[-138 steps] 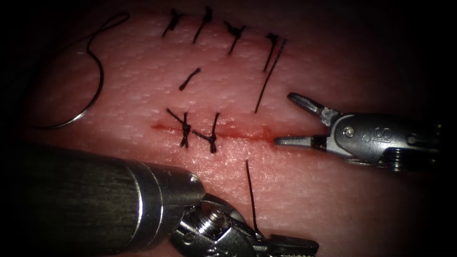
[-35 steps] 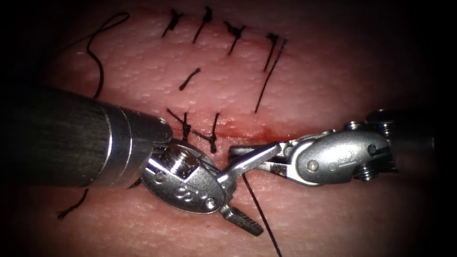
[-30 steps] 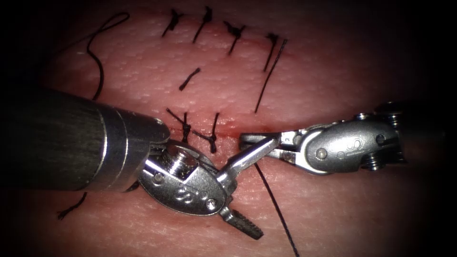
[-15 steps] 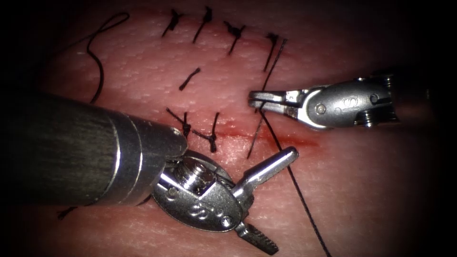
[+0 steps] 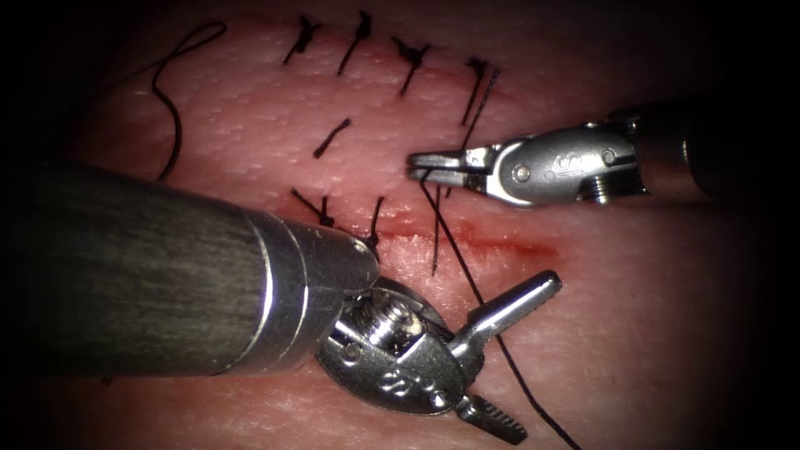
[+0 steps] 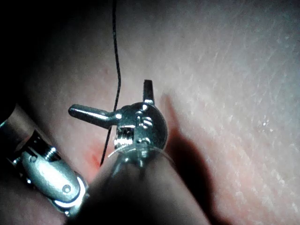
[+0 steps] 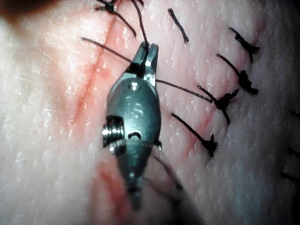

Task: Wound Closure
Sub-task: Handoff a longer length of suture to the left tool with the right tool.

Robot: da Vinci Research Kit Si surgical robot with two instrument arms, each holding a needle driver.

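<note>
My right tool (image 5: 417, 163) is above the cut (image 5: 508, 245), jaws shut on the black thread (image 5: 457, 250). From there the thread crosses the cut and runs off toward the lower right. A short stretch of thread runs from the skin below the cut up to the same jaws. My left tool (image 5: 537, 357) is below the cut, open and holding nothing; the thread crosses its upper jaw. The left wrist view shows those open jaws (image 6: 110, 96) beside the thread (image 6: 116, 65). The right wrist view shows the shut jaws (image 7: 147, 52) pinching thread (image 7: 183, 89). The needle (image 5: 177, 137) lies on the tissue at far left, mostly behind the left shaft.
Two knotted stitches (image 5: 375, 225) close the cut's left part, half covered by the left shaft (image 5: 167, 275). Red fluid lines the unstitched stretch. Several older stitches (image 5: 412, 58) form a row above, with a loose thread piece (image 5: 333, 137) between.
My right tool has lifted from the cut to above it and moved left, drawing the thread up with it. My left tool has slid right and down, its jaws still apart.
</note>
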